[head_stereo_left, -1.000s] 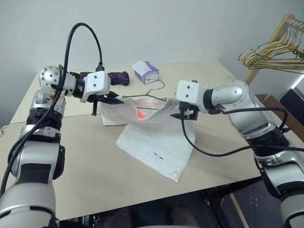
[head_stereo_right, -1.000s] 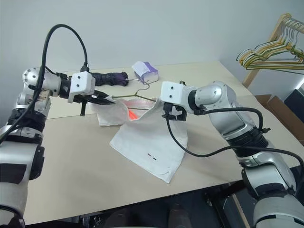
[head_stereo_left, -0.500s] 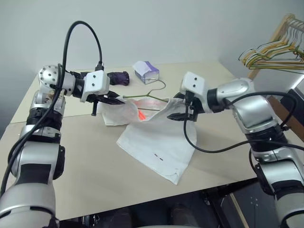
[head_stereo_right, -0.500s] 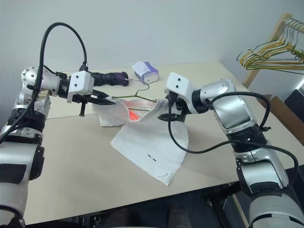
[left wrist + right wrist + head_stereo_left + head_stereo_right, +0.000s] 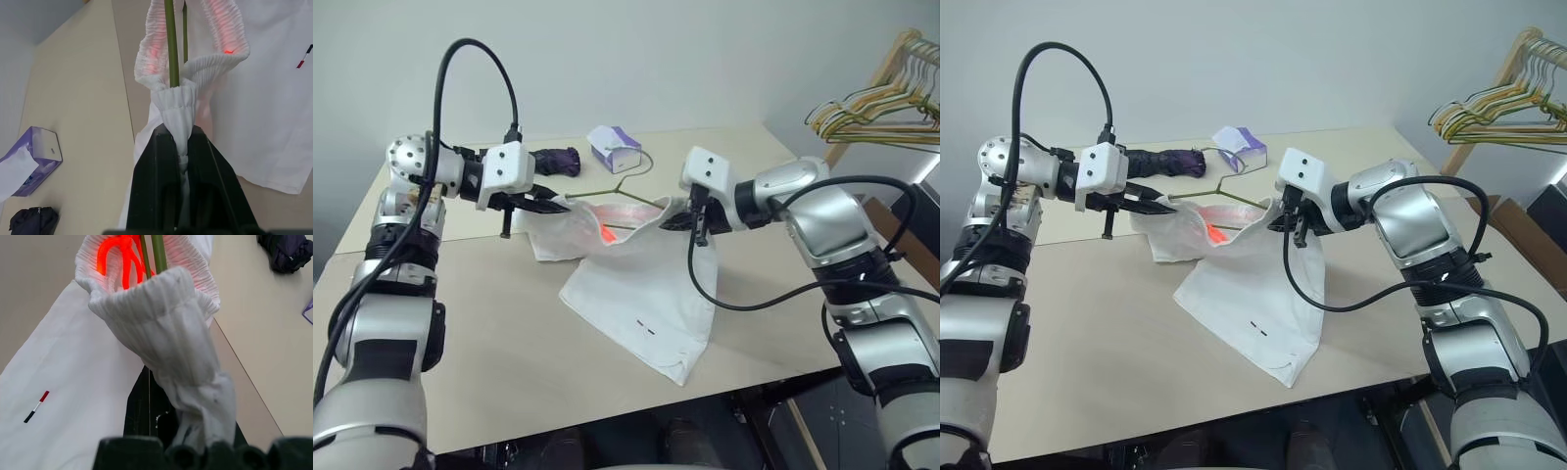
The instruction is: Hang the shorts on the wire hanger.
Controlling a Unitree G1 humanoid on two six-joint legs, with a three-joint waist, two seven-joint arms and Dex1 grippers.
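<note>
A pale beige table (image 5: 489, 333) stands against a plain grey-white wall (image 5: 685, 59), wooden rack (image 5: 886, 69) alongside.

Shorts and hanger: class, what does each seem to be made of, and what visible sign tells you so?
The shorts: soft white woven cloth, matt, probably cotton; it drapes, creases, and the waistband is ribbed and gathered. The hanger: thin coated wire, dull grey-green, seemingly metal; it keeps a stiff, straight line and a bent hook.
</note>
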